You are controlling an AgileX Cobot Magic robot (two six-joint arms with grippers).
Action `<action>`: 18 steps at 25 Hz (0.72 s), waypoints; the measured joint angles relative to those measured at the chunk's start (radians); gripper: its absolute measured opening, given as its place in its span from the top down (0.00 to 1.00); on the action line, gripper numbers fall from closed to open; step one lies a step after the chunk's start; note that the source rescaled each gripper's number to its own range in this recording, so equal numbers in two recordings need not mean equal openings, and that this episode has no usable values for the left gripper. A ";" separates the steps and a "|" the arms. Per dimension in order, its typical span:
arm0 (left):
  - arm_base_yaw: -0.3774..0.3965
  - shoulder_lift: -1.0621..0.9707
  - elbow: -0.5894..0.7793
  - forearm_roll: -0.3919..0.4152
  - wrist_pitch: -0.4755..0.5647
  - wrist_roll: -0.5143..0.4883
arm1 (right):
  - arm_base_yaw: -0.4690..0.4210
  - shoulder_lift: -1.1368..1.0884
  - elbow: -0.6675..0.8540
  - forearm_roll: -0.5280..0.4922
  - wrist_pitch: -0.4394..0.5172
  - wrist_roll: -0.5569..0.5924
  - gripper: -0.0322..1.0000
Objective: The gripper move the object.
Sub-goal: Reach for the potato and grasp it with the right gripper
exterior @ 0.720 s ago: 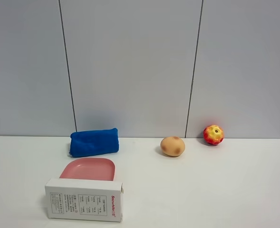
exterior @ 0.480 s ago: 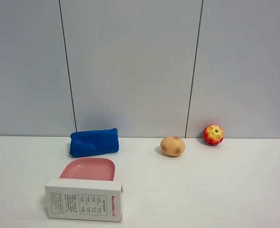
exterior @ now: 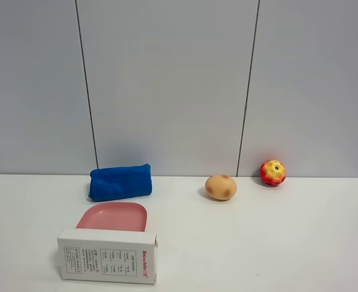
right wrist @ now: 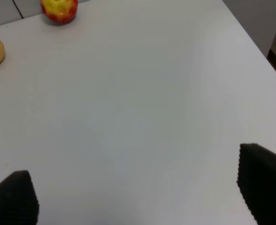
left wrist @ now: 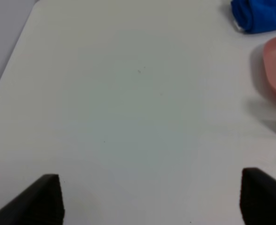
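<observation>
Caught the left pincer [left wrist: 149, 176] nearest, in its wrist view, black fingers [left wrist: 41, 201] spread wide apart and holding nothing, poised over bare white table [exterior: 276, 243]. Caught the right pincer [right wrist: 134, 161] likewise spread wide and empty over bare table, aimed toward the far right corner. Could not tell more of either arm's pose. Counted five things on the table, one of each. Found first, at the front left in the high view, one white box [exterior: 107, 255] standing on a long side with its printed face forward. Made out a panel of small dark print and a short red brand word at the lower right, both too small to read with certainty. Found directly behind the box one pink plate [exterior: 113, 216], touching it or nearly so. Noted farther back one blue folded cloth [exterior: 120, 182], left of the middle and close to the wall. Placed the object [exterior: 220, 187], tan-orange with a brownish blotch, right of the middle near the wall, resting on the table, well apart from the cloth and from both pincers. Spotted one red-and-yellow apple [exterior: 273, 173] to its right and slightly farther back, near the object but not touching.
</observation>
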 joint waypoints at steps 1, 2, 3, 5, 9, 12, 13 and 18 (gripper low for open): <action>0.000 0.000 0.000 0.000 0.000 0.000 | 0.000 0.000 0.000 0.000 0.000 0.000 0.00; 0.000 0.000 0.000 0.000 0.000 0.000 | 0.000 0.000 0.000 0.000 0.000 0.000 0.00; 0.000 0.000 0.000 0.000 0.000 0.000 | 0.000 0.000 0.000 0.000 0.000 0.000 0.00; 0.000 0.000 0.000 0.000 0.000 0.000 | 0.000 0.000 0.000 0.000 0.000 0.000 0.00; 0.000 0.000 0.000 0.000 0.000 0.000 | 0.000 0.000 0.000 0.000 0.000 0.000 0.00; 0.000 0.000 0.000 0.000 0.000 0.000 | 0.000 0.000 0.000 0.000 0.000 0.000 0.00; 0.000 0.000 0.000 0.000 0.000 0.000 | 0.000 0.000 0.000 0.000 0.000 0.000 0.00; 0.000 0.000 0.000 0.000 0.000 0.000 | 0.000 0.000 0.000 0.000 0.000 0.000 0.00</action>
